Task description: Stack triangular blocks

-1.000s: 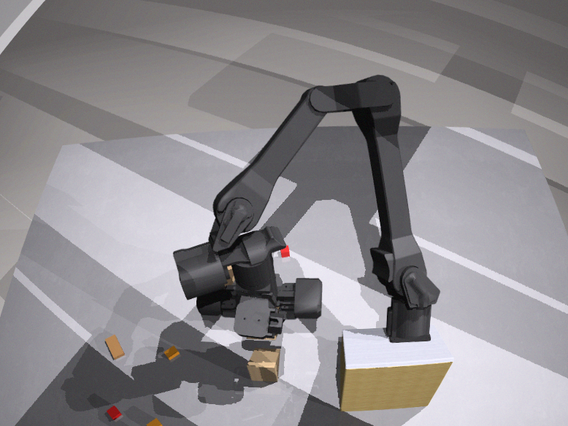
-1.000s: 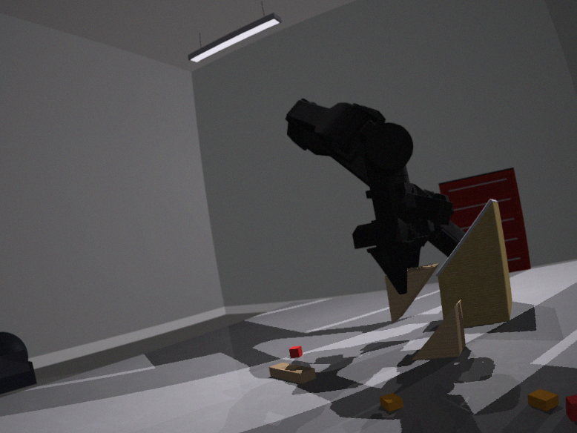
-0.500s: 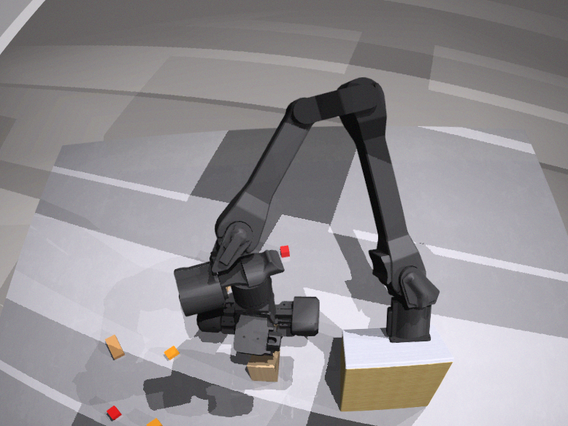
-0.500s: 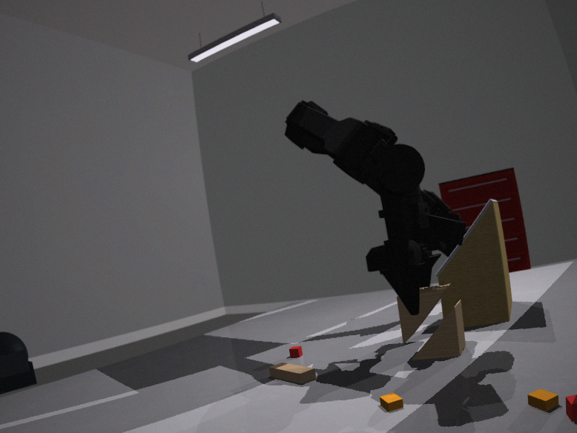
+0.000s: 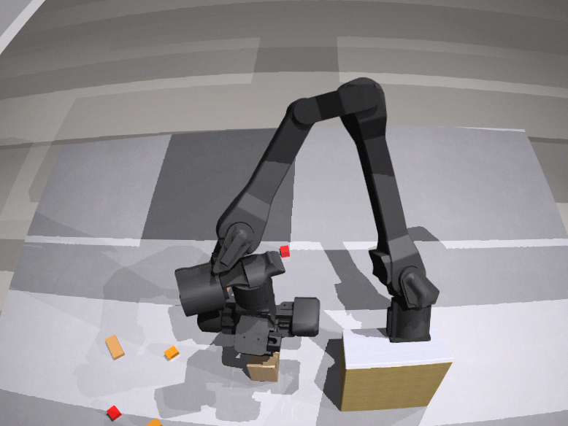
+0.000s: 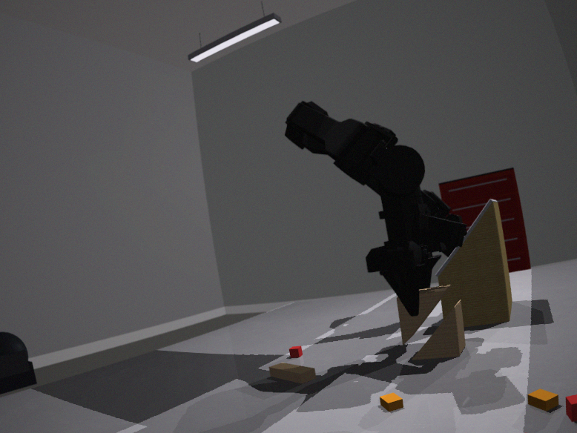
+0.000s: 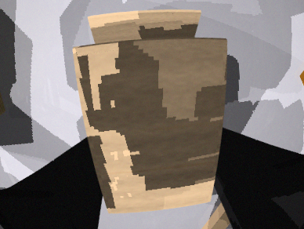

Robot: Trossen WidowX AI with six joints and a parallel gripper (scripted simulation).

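the tool (image 5: 256,353) (image 6: 421,307) is closing firmly on the upper triangular block (image 7: 157,125), its dark fingers pressing the two ends while the flat face is facing up, nearly level, and the sloped face is leaning down toward its mate. the lower triangular block (image 5: 263,371) (image 6: 443,337) (image 7: 145,25) is sitting on the counter (image 5: 412,183) (image 6: 195,410), slope turned toward the held one, and in the exterior view a gap is showing between the two slopes. the held piece is looking like plain wood, so it is probably handling as light, stiff and hardly fragile, with dry faces that may be sliding a little along the slope; the parallel ends are seeming the right place for holding, well up near the top and away from the slope. the lower one is likely light enough for shoving, so the next move is calling for a gentle shift over it, ends lining up, before any letting go. farther out, a tan block (image 5: 114,346) (image 6: 292,373) and a small orange block (image 5: 171,352) (image 6: 391,401) are lying apart, a red cabinet (image 6: 484,205) is standing behind, and a long lamp (image 6: 235,38) is hanging overhead.
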